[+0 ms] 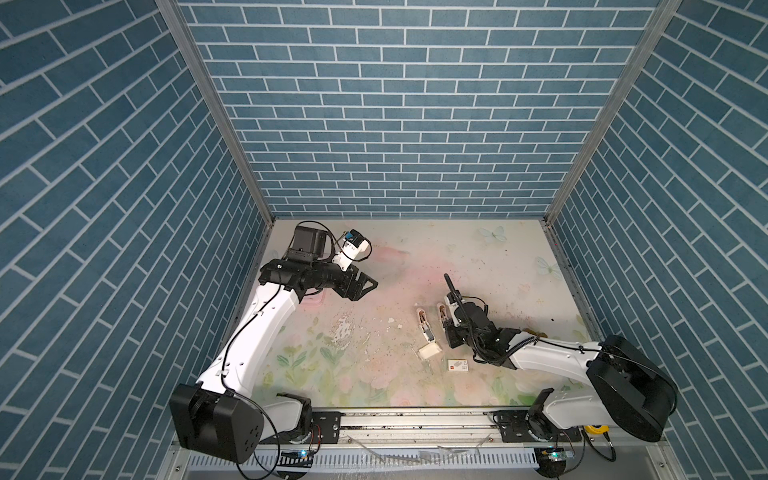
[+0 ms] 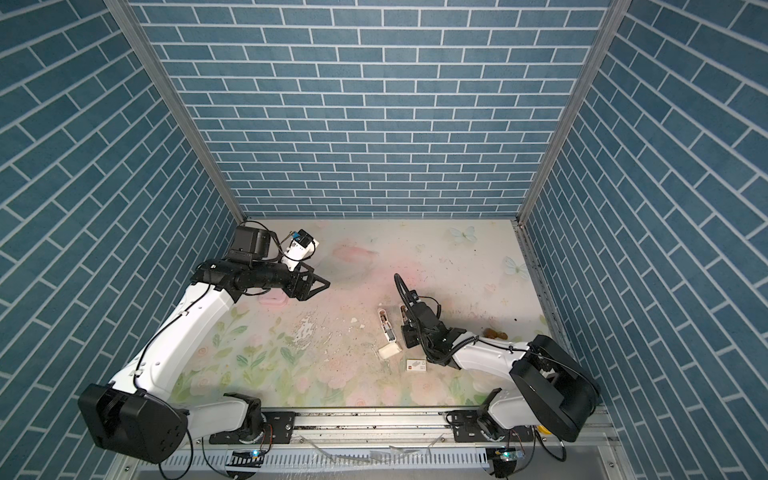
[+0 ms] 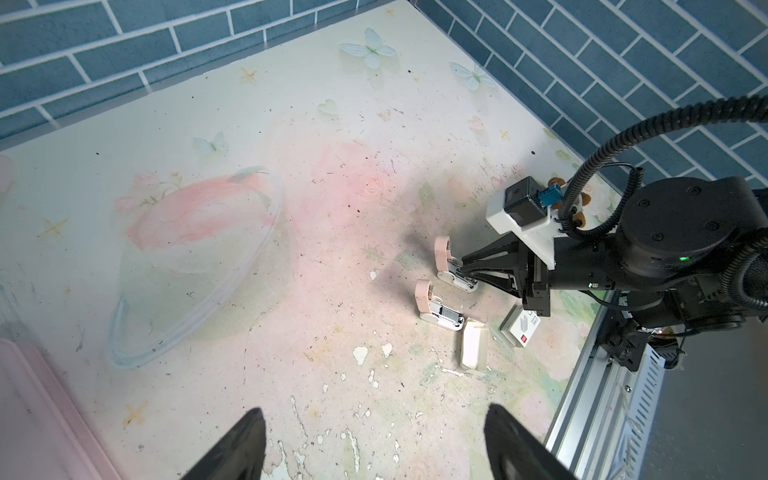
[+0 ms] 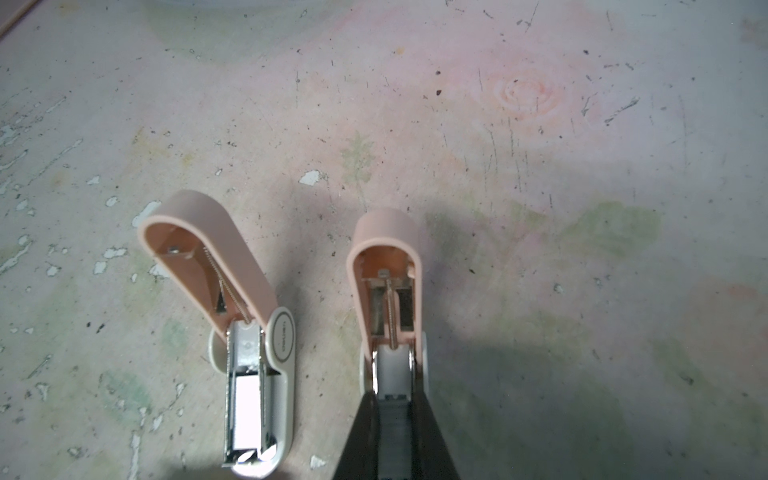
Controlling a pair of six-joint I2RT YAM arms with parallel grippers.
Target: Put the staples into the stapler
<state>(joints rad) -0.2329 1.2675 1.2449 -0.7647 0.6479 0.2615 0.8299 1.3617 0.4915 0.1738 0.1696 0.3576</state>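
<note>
My right fingers (image 4: 362, 440), clamped on the staples (image 4: 392, 428), line the strip up with the channel of the stapler (image 4: 384, 266), whose lid is tipped back for access; my left fingers (image 3: 232, 449) hang apart, well clear.

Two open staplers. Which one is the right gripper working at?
The stapler nearer the right arm: the right gripper sits at its magazine. The other stapler lies alongside, ungripped.

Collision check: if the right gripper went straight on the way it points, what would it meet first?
Likely the raised pink lid of the stapler ahead of the right gripper, shut on the staples; depth unclear.
</note>
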